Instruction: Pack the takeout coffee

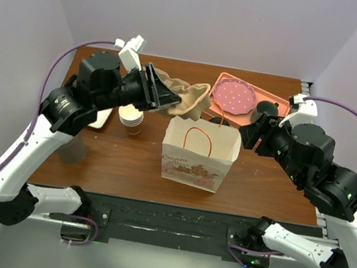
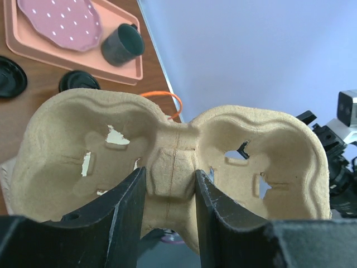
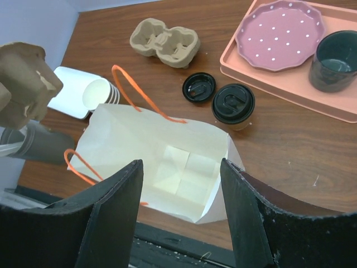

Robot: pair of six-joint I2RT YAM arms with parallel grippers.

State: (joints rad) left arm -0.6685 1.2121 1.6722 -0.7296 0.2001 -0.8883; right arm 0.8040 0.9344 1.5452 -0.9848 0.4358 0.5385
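The takeout coffee [image 3: 233, 104], a tan cup with a black lid, stands on the table between the paper bag [image 3: 162, 167] and the pink tray [image 3: 290, 84]. A loose black lid [image 3: 198, 87] lies beside it. My left gripper [image 2: 170, 176] is shut on the central ridge of a brown pulp carrier [image 2: 167, 145] and holds it in the air behind the bag [image 1: 200, 148]. My right gripper [image 3: 181, 164] hangs open and empty just right of the bag's open mouth. In the top view the coffee is partly hidden.
A second pulp carrier [image 3: 164, 42] lies at the back of the table. A stack of white cups [image 1: 131, 118] stands left of the bag. The tray holds a dotted pink plate [image 3: 279, 33] and a dark mug [image 3: 334, 61]. A grey cylinder [image 1: 74, 148] stands at front left.
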